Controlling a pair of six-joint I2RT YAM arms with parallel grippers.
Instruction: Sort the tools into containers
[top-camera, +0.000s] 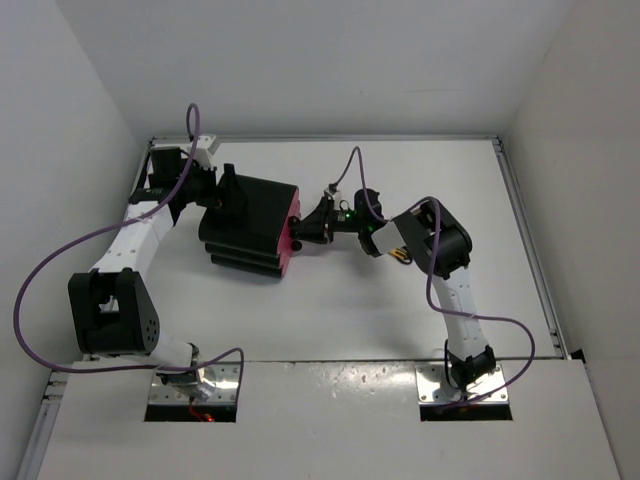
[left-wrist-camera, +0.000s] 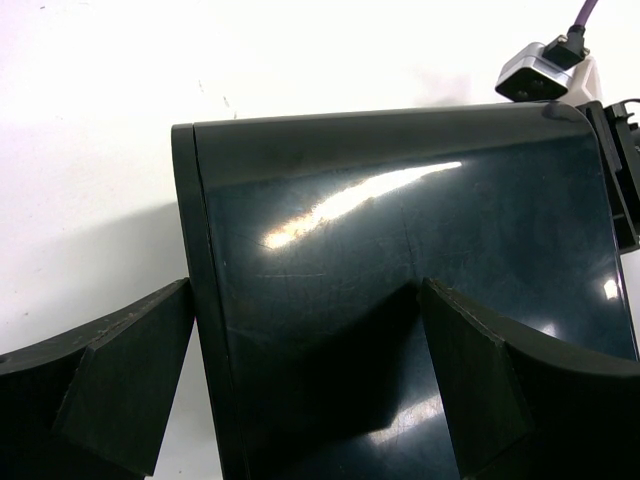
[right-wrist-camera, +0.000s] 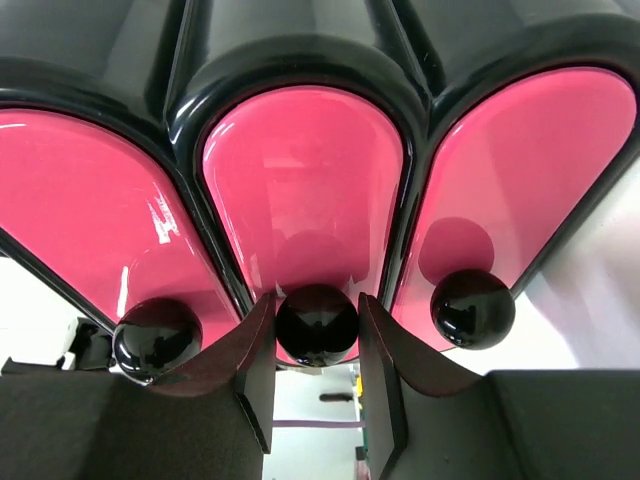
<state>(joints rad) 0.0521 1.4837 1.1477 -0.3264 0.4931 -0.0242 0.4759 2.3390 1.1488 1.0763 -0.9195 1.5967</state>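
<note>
The black drawer unit (top-camera: 250, 225) lies on the table with its three magenta-pink drawers (right-wrist-camera: 300, 180) facing right. Each drawer has a round black knob. My right gripper (right-wrist-camera: 317, 322) is shut on the middle knob (right-wrist-camera: 317, 335), with the outer knobs (right-wrist-camera: 472, 308) free on either side. It also shows in the top view (top-camera: 303, 231) at the pink front. My left gripper (top-camera: 224, 198) is open at the unit's back; in its wrist view (left-wrist-camera: 305, 340) one finger hangs past the black wall's edge (left-wrist-camera: 205, 300). A yellow-and-black bit (top-camera: 401, 254) shows under the right arm. No other tools are in view.
The white table (top-camera: 330, 310) is walled at the back and both sides. Purple cables (top-camera: 60, 260) loop from both arms. The left arm's base (top-camera: 221, 381) stands at the near left, the right arm's base (top-camera: 468, 365) at the near right.
</note>
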